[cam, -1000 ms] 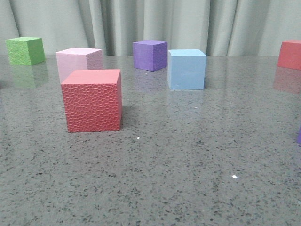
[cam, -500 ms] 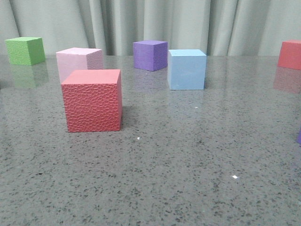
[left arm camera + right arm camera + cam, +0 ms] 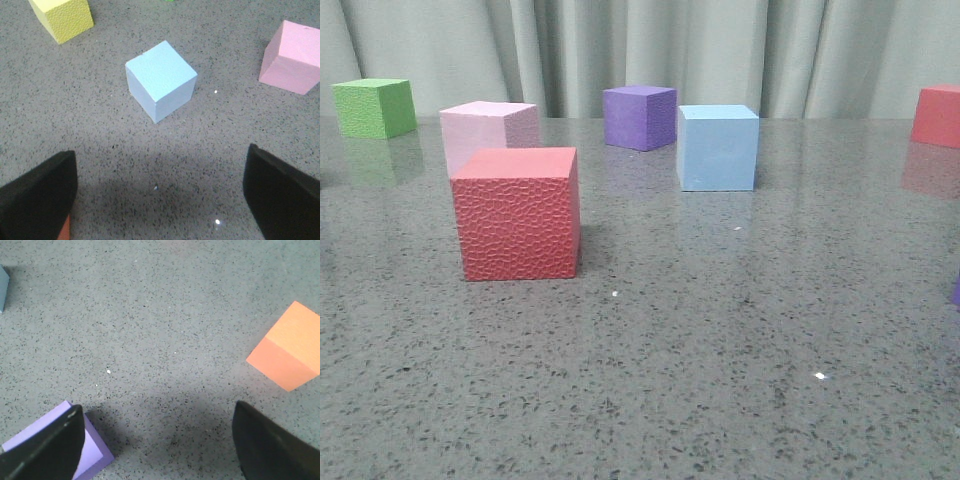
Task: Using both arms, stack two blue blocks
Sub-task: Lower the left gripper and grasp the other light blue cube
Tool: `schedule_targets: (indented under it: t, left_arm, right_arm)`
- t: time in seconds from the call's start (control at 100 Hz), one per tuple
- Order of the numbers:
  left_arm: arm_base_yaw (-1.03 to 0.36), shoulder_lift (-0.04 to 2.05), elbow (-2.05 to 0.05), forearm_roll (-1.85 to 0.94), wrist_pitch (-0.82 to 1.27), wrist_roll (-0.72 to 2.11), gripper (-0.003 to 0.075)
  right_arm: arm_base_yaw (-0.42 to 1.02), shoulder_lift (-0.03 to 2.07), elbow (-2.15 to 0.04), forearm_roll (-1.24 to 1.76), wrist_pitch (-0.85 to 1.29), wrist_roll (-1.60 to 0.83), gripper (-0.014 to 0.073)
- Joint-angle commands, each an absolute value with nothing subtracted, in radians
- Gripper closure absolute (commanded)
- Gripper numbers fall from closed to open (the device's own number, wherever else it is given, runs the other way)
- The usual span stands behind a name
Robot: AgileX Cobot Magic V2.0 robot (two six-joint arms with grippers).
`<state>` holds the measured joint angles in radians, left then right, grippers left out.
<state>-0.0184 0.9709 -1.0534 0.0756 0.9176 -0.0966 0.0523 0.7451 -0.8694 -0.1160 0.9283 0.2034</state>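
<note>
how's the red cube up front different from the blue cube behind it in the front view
The red cube has a bumpy, pebbled front face, while the blue cube looks smooth and matte. The red cube sits nearer the camera and left of centre; the blue cube is farther back and to the right, beside the purple cube. Both stand flat on the speckled table, apart from every other cube, with no end effector touching them.

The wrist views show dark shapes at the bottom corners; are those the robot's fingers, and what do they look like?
Yes. The left gripper has two broad, matte black fingers with slanted, wedge-like edges, plus a small orange-red patch beside one. The right gripper has the same black fingers. No cables, markings or arm segments are visible.
</note>
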Motion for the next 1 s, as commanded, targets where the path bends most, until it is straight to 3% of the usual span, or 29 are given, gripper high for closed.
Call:
schedule_targets:
  t: [0.0,0.47,0.64,0.99]
  left_arm:
    - [-0.017,1.042,-1.142,0.069,0.846,-0.051,0.0079]
    - [-0.017,1.393,-1.459,0.051,1.020,0.300,0.0080]
    - [-0.017,1.453,-1.481,0.051,1.063,0.479,0.0080]
    - [-0.017,1.468,-1.481,0.057,1.048,0.483,0.0080]
  right_arm:
    - [0.047,0.739,-0.894,-0.137,0.861,0.195,-0.0006]
    - [0.047,0.739,-0.894,-0.137,0.861,0.195,-0.0006]
    - [0.047,0.739,-0.894,-0.137,0.860,0.195,-0.0006]
    - [0.047,0.739,-0.894,-0.137,0.855,0.195,-0.0006]
